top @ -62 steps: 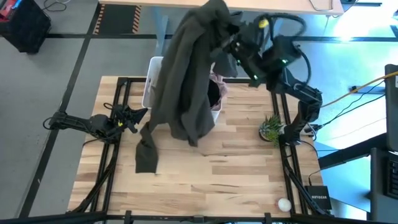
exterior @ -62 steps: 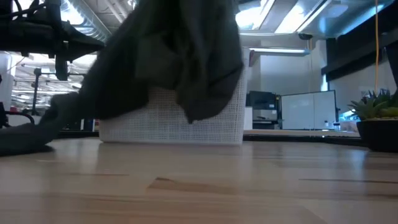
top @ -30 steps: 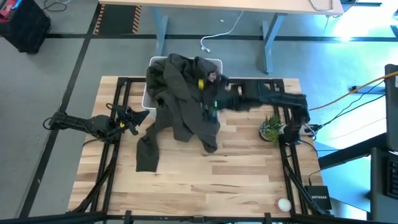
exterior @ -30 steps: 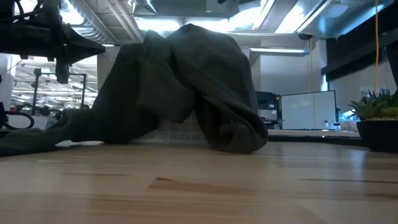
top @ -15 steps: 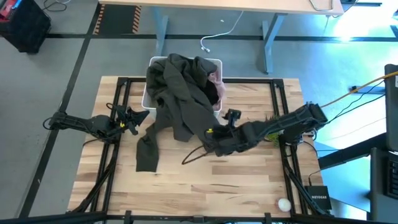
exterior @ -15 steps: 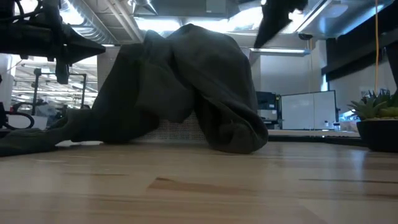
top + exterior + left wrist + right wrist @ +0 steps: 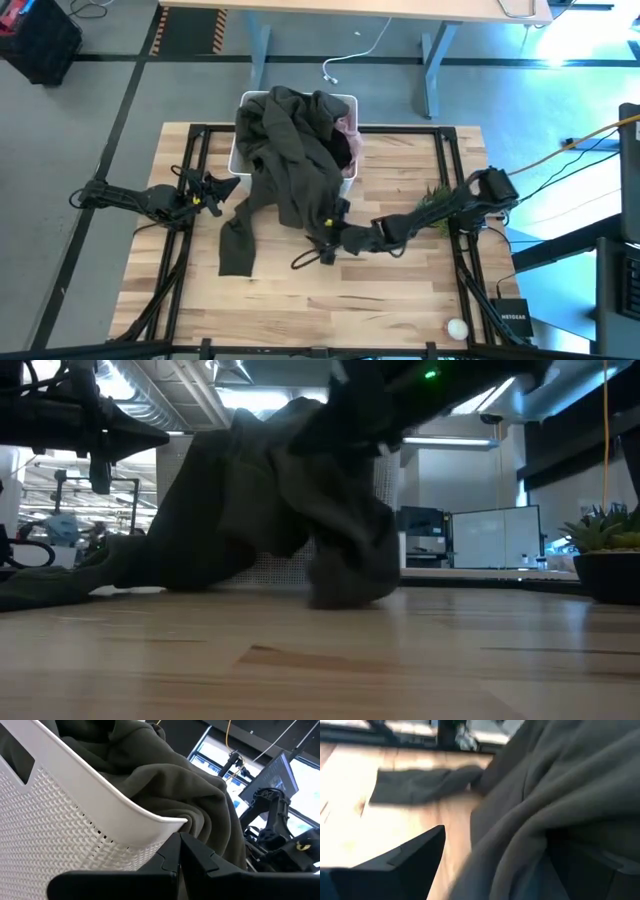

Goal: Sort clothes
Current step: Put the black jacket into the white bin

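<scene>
The large dark olive-green garment [image 7: 295,160] is draped over the white bin [image 7: 241,120] at the table's far middle. Its lower folds spill onto the table, and one sleeve [image 7: 237,243] lies flat toward the left. A pale pink garment [image 7: 347,124] shows inside the bin. My right gripper [image 7: 322,241] reaches in from the table's right, open, with the olive garment's lowest fold [image 7: 520,820] between its fingers. My left gripper [image 7: 215,188] rests shut at the table's left, close to the bin's wall [image 7: 75,815]. My right gripper comes level from the table's right, well above the wood. Its open fingers [image 7: 405,862] stand on either side of the olive garment's lowest fold [image 7: 530,865]. The cloth lies against the right one, with a gap to the left one. The fold rests on the table; the garment's upper part hangs from the bin.
A small potted plant [image 7: 436,203] stands by the right arm's base. A white ball [image 7: 456,327] and a black box [image 7: 511,315] sit at the near right corner. Bare wood [image 7: 330,310] lies along the near side.
My right gripper has come from over the bin down toward the near edge, then gone left above the table into the olive garment's lowest fold, and has opened. That fold has been shoved left and bunched; the rest of the garment stays draped on the bin.
</scene>
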### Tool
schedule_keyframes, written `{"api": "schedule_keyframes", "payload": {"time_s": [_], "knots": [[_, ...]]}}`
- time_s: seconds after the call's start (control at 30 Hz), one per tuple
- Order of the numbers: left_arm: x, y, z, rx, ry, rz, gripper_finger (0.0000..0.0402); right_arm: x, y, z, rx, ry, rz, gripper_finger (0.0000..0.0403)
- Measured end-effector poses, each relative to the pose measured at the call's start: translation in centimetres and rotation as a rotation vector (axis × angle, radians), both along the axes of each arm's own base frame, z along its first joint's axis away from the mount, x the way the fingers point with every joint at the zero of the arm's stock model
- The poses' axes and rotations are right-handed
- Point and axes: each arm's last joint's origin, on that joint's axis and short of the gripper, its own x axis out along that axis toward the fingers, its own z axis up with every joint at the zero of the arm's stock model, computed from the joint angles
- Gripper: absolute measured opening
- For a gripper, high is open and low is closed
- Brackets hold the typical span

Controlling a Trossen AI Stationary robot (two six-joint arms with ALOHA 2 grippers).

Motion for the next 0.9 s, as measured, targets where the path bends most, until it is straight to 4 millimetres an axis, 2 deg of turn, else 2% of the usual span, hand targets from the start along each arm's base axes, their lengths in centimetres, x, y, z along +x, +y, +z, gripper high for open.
{"api": "schedule_keyframes", "payload": {"time_s": [0.27, 0.37, 0.47, 0.67, 0.7, 0.8, 0.9], "knots": [[0.0, 0.0, 0.0, 0.001, 0.003, 0.000, 0.0004, 3.4, -4.0, -2.1, -0.108, 0.023, -0.220, 0.0355], [0.0, 0.0, -0.1, 0.002, 0.007, 0.000, 0.0004, 4.1, -5.1, -2.6, -0.117, 0.032, -0.266, 0.0332], [0.0, 0.0, -0.1, 0.007, 0.011, 0.003, 0.0004, 4.6, -5.6, -2.6, -0.130, 0.045, -0.301, 0.0266], [0.0, 0.0, -0.1, 0.007, 0.010, 0.004, 0.0004, 5.0, -5.5, -2.1, -0.148, 0.119, -0.283, 0.0049], [0.0, 0.0, -0.1, 0.008, 0.011, 0.004, 0.0004, 5.2, -5.4, -1.9, -0.138, 0.124, -0.251, 0.0027], [0.0, 0.0, -0.1, 0.008, 0.011, 0.004, 0.0004, 5.9, -5.2, -0.5, -0.111, 0.097, -0.196, 0.0024], [0.0, 0.0, -0.1, 0.009, 0.011, 0.004, 0.0004, 6.5, -5.1, 1.8, -0.117, 0.091, -0.168, 0.0019]]}}
